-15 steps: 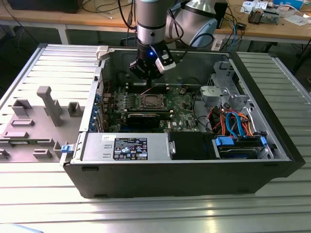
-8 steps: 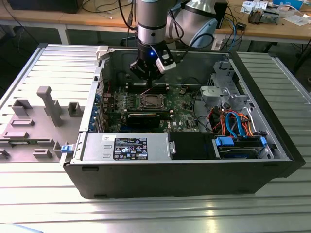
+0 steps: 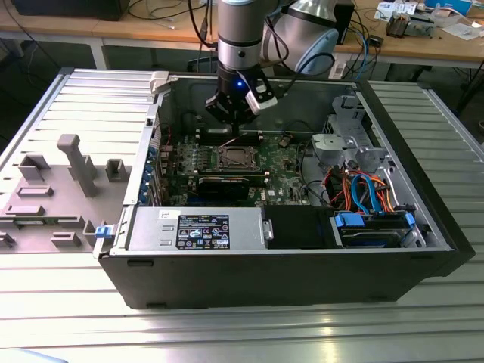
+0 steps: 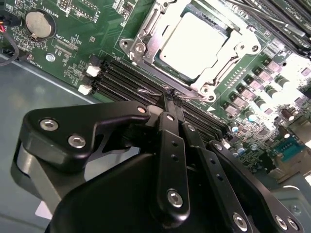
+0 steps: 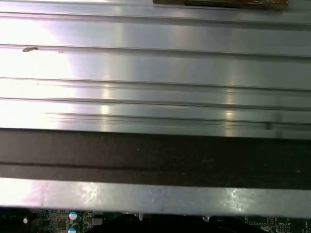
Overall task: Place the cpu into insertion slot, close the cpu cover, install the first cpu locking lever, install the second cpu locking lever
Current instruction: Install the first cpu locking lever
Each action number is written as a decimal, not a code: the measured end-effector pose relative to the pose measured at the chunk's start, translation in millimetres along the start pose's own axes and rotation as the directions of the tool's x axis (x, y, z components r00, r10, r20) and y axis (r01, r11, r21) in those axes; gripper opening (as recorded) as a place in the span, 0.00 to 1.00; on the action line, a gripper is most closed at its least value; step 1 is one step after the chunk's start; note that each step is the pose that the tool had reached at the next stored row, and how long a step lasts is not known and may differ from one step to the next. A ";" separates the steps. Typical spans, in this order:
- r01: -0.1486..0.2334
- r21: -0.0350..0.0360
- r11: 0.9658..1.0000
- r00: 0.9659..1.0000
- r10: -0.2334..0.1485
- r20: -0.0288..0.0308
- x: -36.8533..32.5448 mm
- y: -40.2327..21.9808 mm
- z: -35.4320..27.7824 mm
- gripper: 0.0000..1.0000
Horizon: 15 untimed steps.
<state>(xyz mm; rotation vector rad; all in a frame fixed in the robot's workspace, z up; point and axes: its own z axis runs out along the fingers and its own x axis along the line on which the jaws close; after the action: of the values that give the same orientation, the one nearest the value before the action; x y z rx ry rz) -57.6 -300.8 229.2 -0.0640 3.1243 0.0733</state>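
Hovering hand (image 4: 169, 94), fingers pressed together on nothing, tips at a thin wire lever (image 4: 160, 92) | cpu (image 4: 194, 39) seated under closed cover (image 4: 146, 41), upper centre of frame | judgement: push lever steadily, sideways under its catch.

A ribbed aluminium table (image 3: 68, 325) fills the foreground of the exterior view, its long grooves catching bright glare along the near edge, and the same grooved metal (image 5: 155, 68) shows in the first wrist view with strong highlights. Behind it stands a wooden bench (image 3: 151, 34) on white legs (image 3: 97, 54), strewn with cables (image 3: 170, 13) and small electronic parts (image 3: 412, 21). On the exterior view's left, grey moulded fixtures (image 3: 53, 189) sit on the table, one a tall upright post (image 3: 76, 162).
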 end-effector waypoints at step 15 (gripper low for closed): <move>0.000 0.000 1.000 1.000 0.000 0.000 -14.4 -1.2 13.6 0.11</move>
<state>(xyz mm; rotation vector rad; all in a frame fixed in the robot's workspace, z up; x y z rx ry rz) -43.0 -300.8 215.8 -0.0640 3.1243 0.0732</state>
